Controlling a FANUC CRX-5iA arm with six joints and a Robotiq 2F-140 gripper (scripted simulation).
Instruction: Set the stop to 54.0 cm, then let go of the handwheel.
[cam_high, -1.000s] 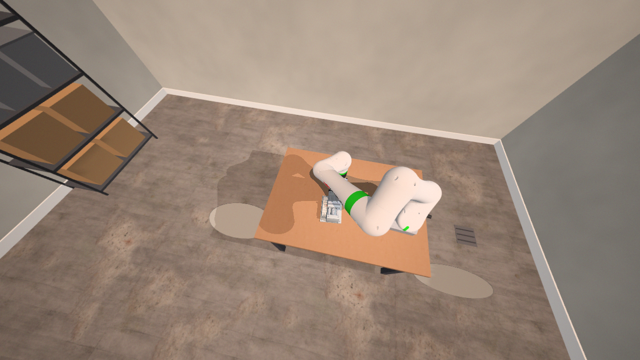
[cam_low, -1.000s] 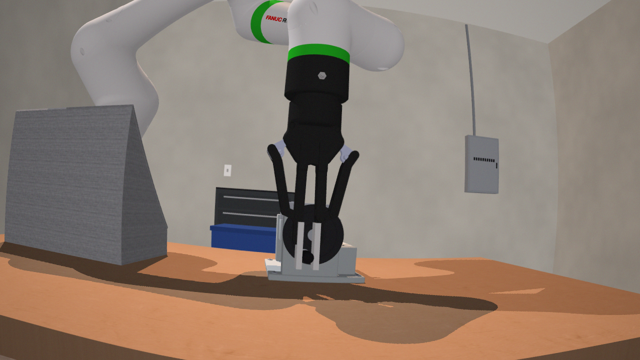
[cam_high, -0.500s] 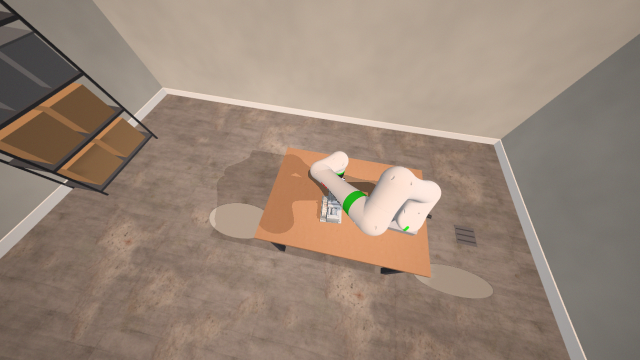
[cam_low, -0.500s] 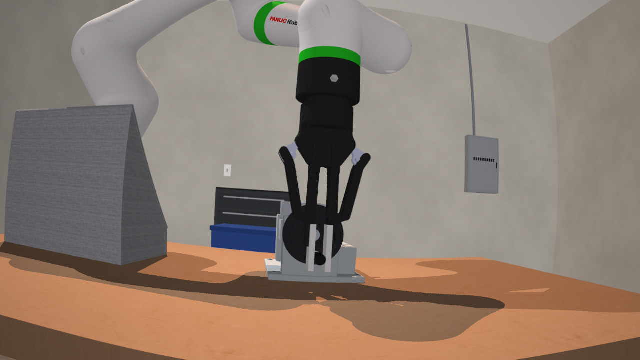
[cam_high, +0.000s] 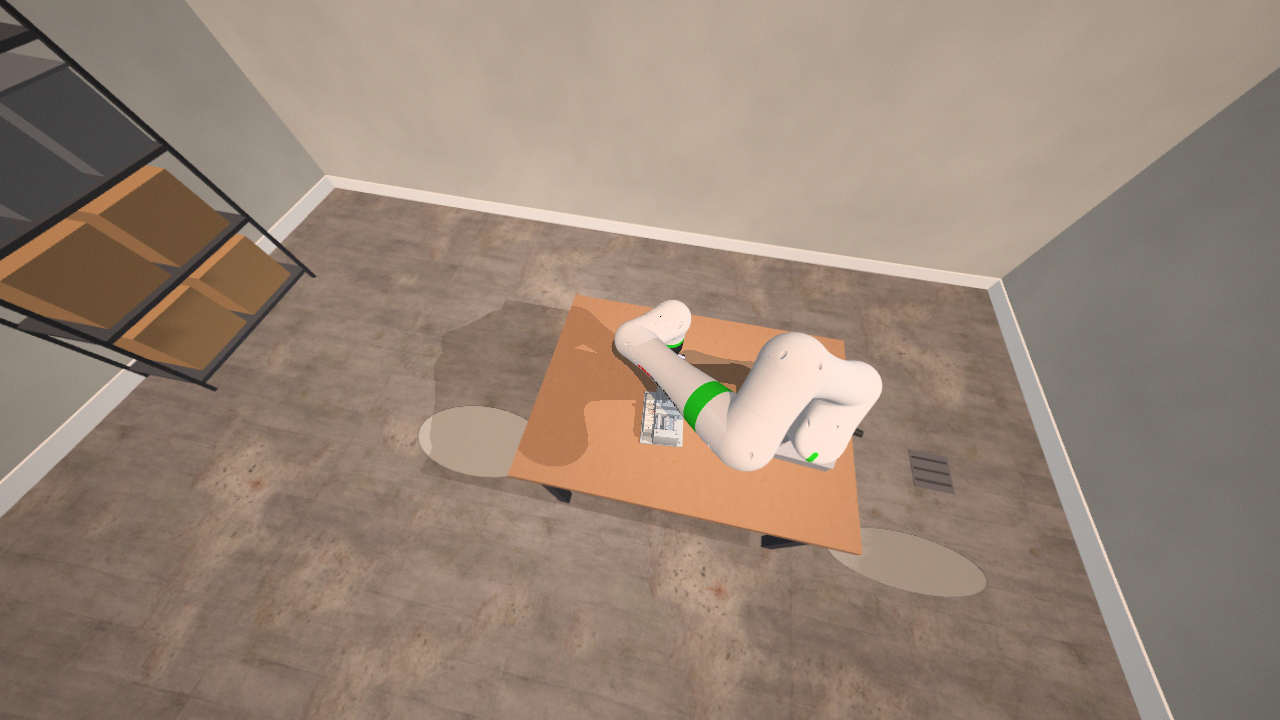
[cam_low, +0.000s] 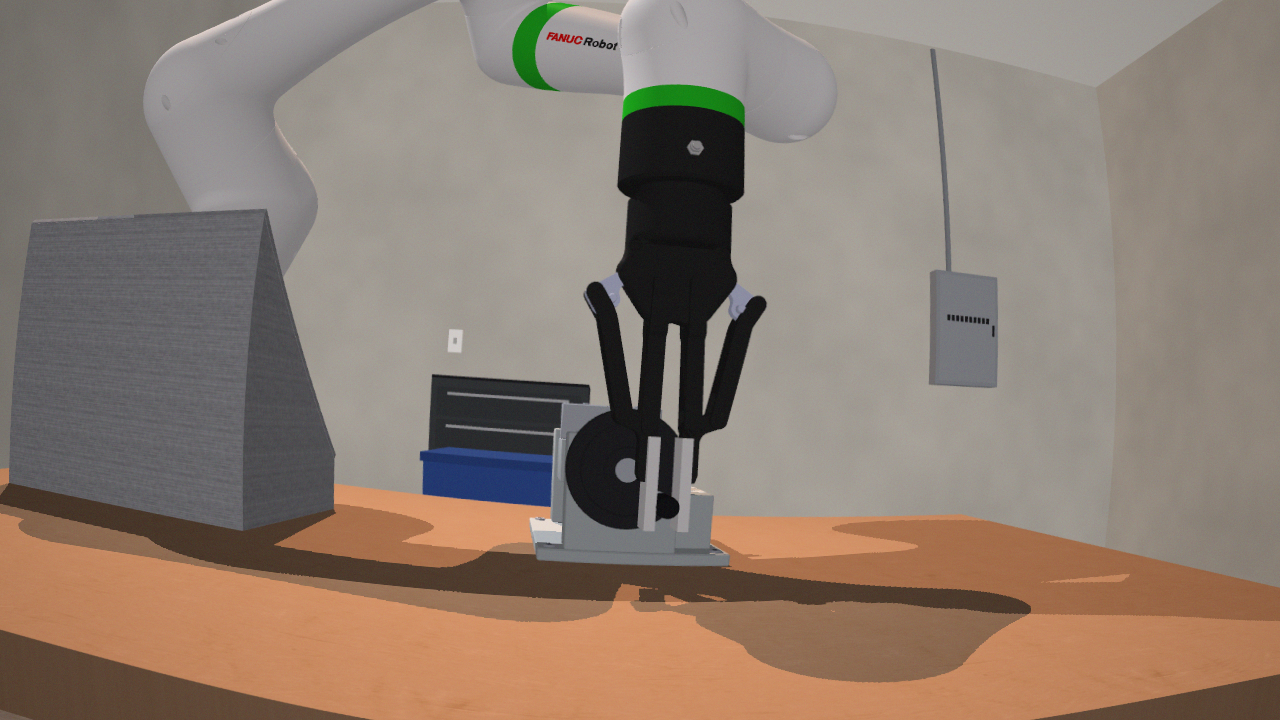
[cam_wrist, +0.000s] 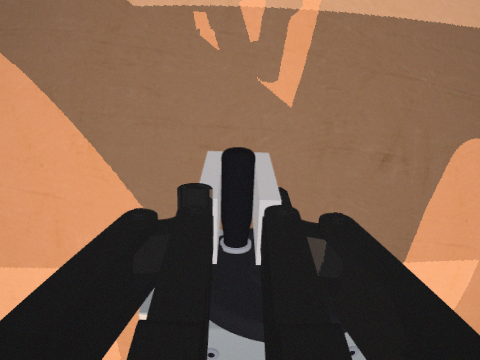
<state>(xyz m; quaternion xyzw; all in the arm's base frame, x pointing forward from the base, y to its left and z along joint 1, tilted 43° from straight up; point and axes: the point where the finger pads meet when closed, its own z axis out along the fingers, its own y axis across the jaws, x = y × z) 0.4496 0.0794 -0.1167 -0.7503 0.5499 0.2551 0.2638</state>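
A small grey stop fixture stands on the orange table; it also shows in the overhead view, partly under the arm. A black handwheel sits on its front face, with a black crank handle at the wheel's lower right. My gripper comes down from above and is shut on that handle, its pale pads on either side of it. In the wrist view the handle sticks out between my fingers, with the grey fixture behind it. The scale reading is not legible.
A tall grey wedge-shaped block stands on the table at the left. A blue and black cabinet is behind the table. My arm's base sits at the table's right side. A shelf rack stands at the far left.
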